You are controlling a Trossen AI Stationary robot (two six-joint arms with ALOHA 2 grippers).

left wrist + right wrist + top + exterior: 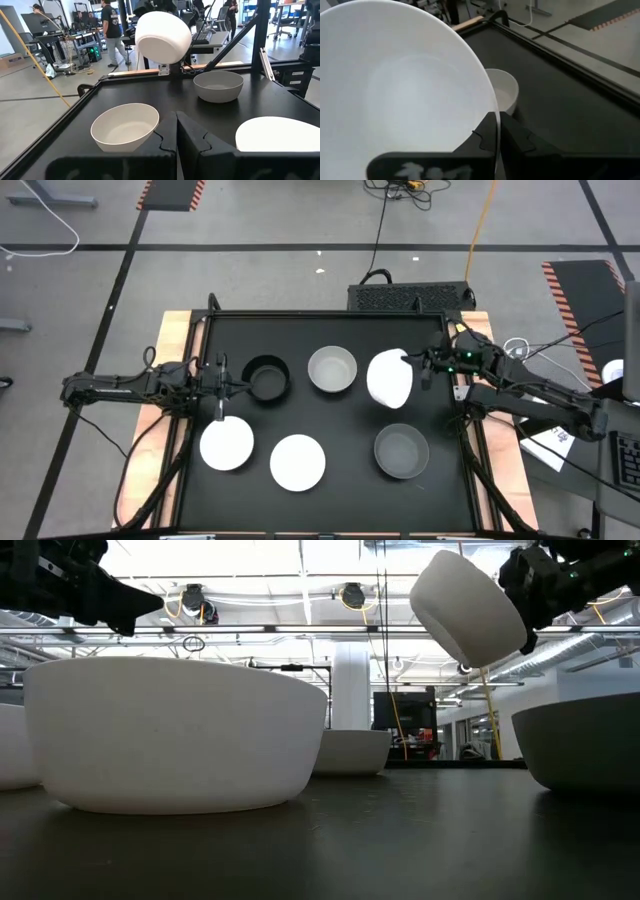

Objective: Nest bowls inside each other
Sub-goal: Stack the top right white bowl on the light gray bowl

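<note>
My right gripper is shut on a white bowl, held in the air over the table's right half. On the table stand a black bowl, a light grey bowl, a dark grey bowl and two white bowls, each on its base. My left gripper hovers shut just left of the black bowl, touching nothing. My right gripper holds the white bowl by its rim, one finger inside the hollow and one outside. The fingers come nearly level from the table's right side. The bowl is lifted clear and tipped on its side, its base toward the left and down.
The black table top has a raised rim all round, on a wooden board. Bare surface lies between the two rows of bowls and near the right edge. People and workstations stand in the room beyond the table.
</note>
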